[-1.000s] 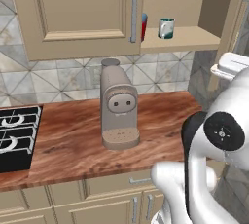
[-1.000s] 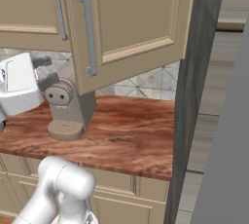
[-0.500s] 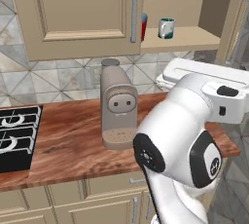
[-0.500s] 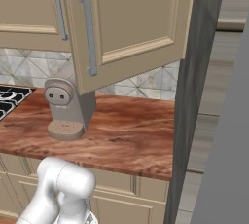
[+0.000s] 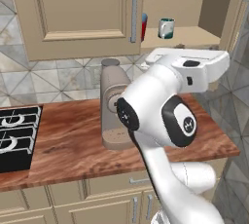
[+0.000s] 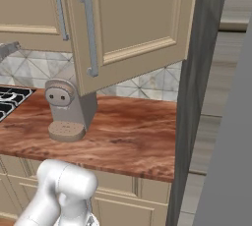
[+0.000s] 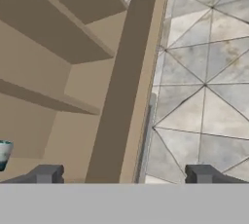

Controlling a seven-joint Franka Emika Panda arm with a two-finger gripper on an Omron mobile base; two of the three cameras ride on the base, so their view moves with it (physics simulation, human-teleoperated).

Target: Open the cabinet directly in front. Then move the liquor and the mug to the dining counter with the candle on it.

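The cabinet [image 5: 73,13] has its left door shut and its right door [image 6: 133,23] swung open toward me. On the bared shelf stands the liquor [image 5: 144,26], half hidden behind the shut door's edge. The white mug [image 5: 166,28] stands to its right and shows again at the left edge of the hand view [image 7: 4,154]. My gripper [image 7: 124,174] is open with nothing between its fingertips [image 7: 46,173]. It faces the open door's edge [image 7: 131,82]. The arm's hand [image 5: 199,67] hangs just below the shelf, right of the mug. The dining counter and the candle are out of view.
A beige coffee machine [image 5: 114,111] stands on the wood counter [image 5: 63,145] under the cabinet, with a black stove [image 5: 14,135] at the left. A dark grey panel [image 6: 197,87] closes off the counter's right end. Tiled wall [image 7: 204,72] lies behind.
The arm has swung up from low at the right to the middle of the left base view, carrying the hand up under the open shelf. The gripper has stayed open.
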